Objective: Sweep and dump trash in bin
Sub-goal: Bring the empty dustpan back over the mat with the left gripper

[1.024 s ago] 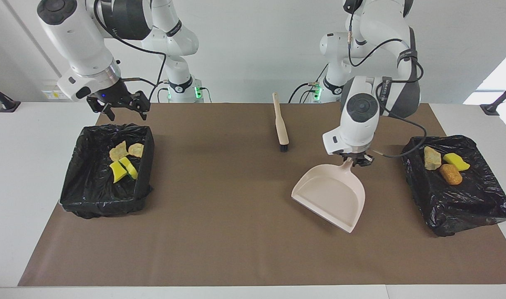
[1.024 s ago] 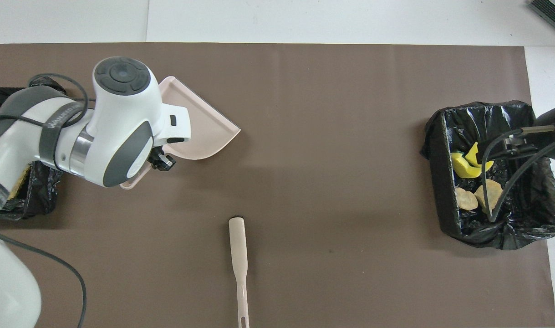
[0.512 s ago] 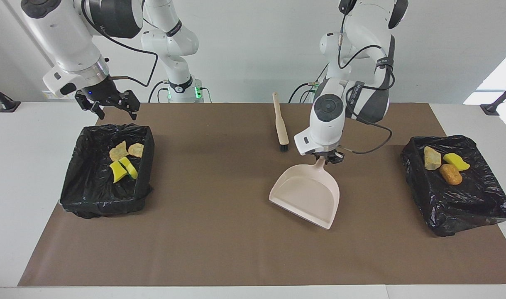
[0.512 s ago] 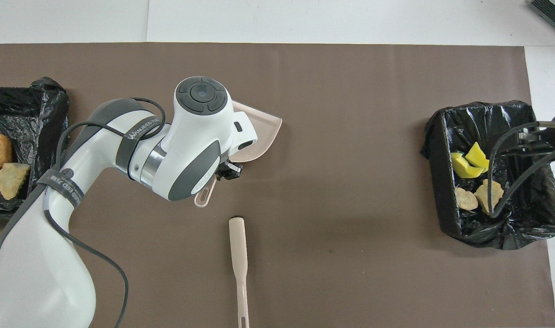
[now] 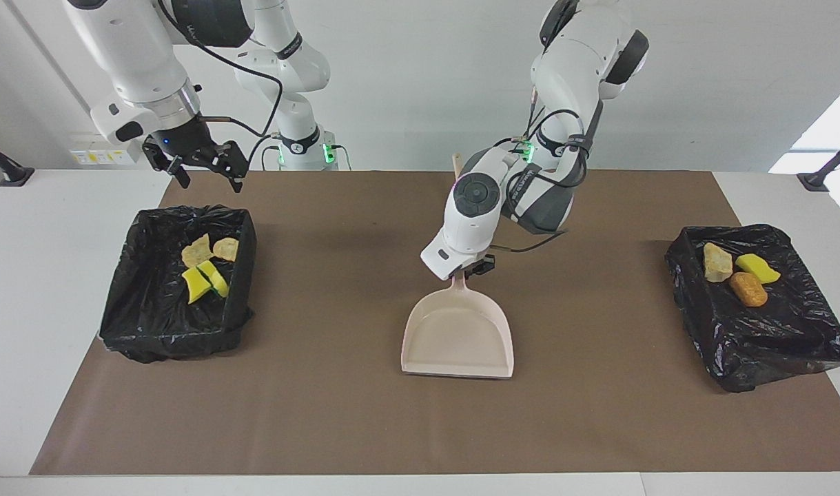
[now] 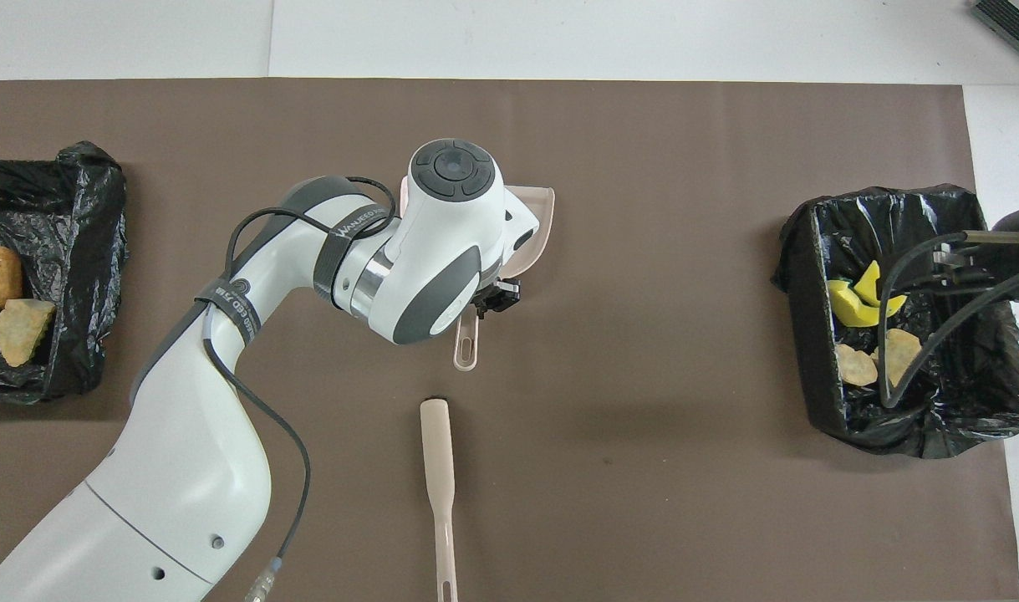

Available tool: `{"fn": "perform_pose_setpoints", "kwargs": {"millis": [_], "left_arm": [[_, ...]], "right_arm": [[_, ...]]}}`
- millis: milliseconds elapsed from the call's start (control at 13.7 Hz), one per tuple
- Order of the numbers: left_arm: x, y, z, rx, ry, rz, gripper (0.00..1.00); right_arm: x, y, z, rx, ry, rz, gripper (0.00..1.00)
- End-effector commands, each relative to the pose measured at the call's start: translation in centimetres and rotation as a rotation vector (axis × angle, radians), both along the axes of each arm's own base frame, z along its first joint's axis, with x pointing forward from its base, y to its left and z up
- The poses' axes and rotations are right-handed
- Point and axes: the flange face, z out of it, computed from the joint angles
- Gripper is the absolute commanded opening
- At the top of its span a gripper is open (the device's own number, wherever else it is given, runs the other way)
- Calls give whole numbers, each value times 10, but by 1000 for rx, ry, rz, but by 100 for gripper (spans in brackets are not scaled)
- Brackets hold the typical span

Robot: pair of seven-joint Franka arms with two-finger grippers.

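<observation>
With all trash lying in the bins, the left gripper is gripping the empty dustpan handle over the mat centre, while the right gripper is hanging wide open, holding nothing.

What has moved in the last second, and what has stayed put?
The left claw, shut on the dustpan by its handle, carried it from near the bin at the left arm's end to mid-table and turned it square. The right claw, open, shifted slightly above the other bin. The brush, both bins and the trash stayed put.
</observation>
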Motion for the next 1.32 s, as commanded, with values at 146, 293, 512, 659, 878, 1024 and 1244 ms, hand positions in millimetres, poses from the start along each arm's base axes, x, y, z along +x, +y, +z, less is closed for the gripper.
{"fn": "perform_pose_setpoints", "kwargs": {"millis": [146, 293, 512, 659, 878, 1024, 1244], "left_arm": [[12, 7, 8, -24, -1, 36, 18], [13, 8, 8, -24, -1, 40, 61], [14, 14, 22, -11, -22, 34, 100], [12, 22, 58, -10, -68, 42, 100], [14, 72, 100, 38, -98, 23, 100], [10, 106, 136, 57, -93, -20, 100], [3, 191, 211, 19, -140, -31, 100]], "right_arm": [[-7, 1, 2, 13, -10, 0, 100], [-7, 0, 1, 14, -9, -3, 100], [-7, -1, 1, 13, -9, -4, 100], [-7, -1, 2, 13, -12, -4, 100], [-7, -1, 2, 13, -10, -4, 100], [-7, -1, 2, 13, -10, -4, 100], [-7, -1, 2, 13, -12, -4, 100]]}}
